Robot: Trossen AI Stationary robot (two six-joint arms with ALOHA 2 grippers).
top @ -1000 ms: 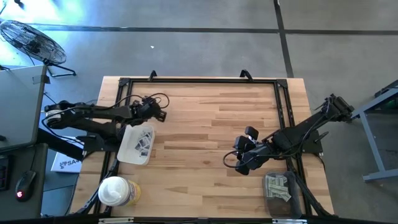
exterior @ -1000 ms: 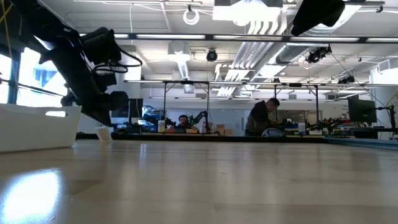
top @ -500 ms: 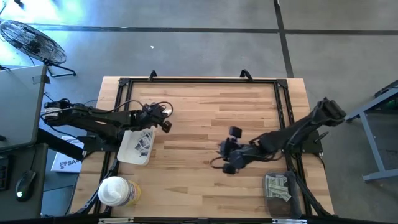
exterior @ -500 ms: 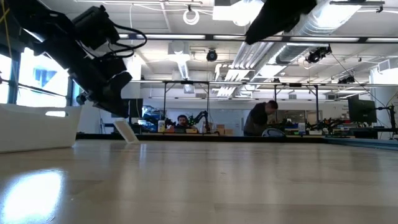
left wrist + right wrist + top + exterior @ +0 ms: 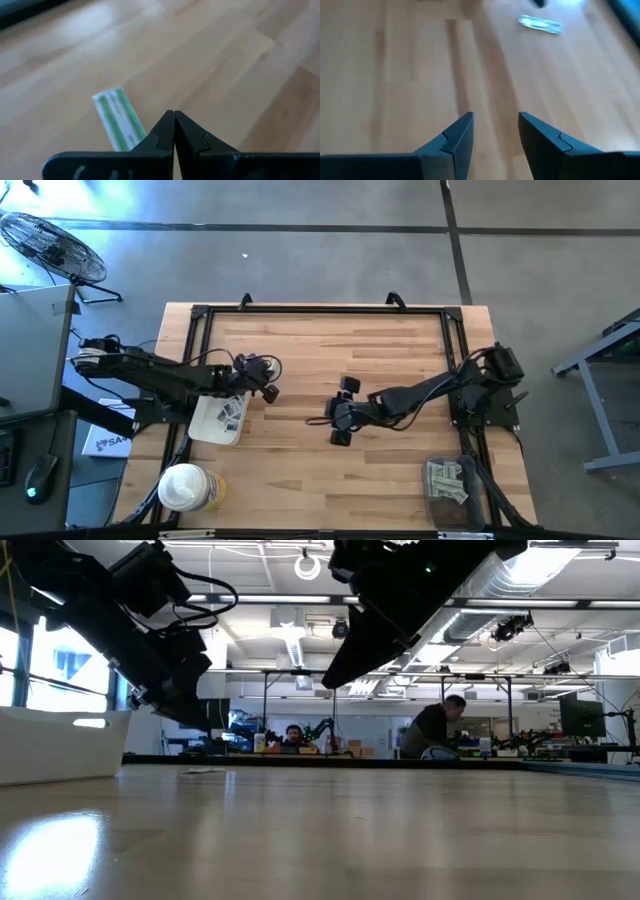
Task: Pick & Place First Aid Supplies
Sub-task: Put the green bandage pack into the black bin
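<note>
A narrow pale strip with green stripes (image 5: 118, 118) lies flat on the wooden table, just beside and below my left gripper (image 5: 174, 117). It also shows in the low view (image 5: 200, 771) and, farther off, in the right wrist view (image 5: 540, 23). My left gripper (image 5: 268, 380) is shut and empty, hanging above the table to the right of the white tray (image 5: 205, 420), which holds several white packets. My right gripper (image 5: 330, 420) is open and empty above the table's middle (image 5: 495, 117), pointing toward the strip.
A round white-lidded tub (image 5: 183, 486) stands at the near left corner. A dark bin (image 5: 452, 485) with more packets sits at the near right. A black frame (image 5: 320, 308) runs along the table's edges. People sit in the room beyond the table (image 5: 430, 730).
My right gripper has swept from near the dark bin toward the table's left, to the table's middle. My left gripper has gone a little toward the table's right. The strip that hung tilted below it now lies flat on the table.
</note>
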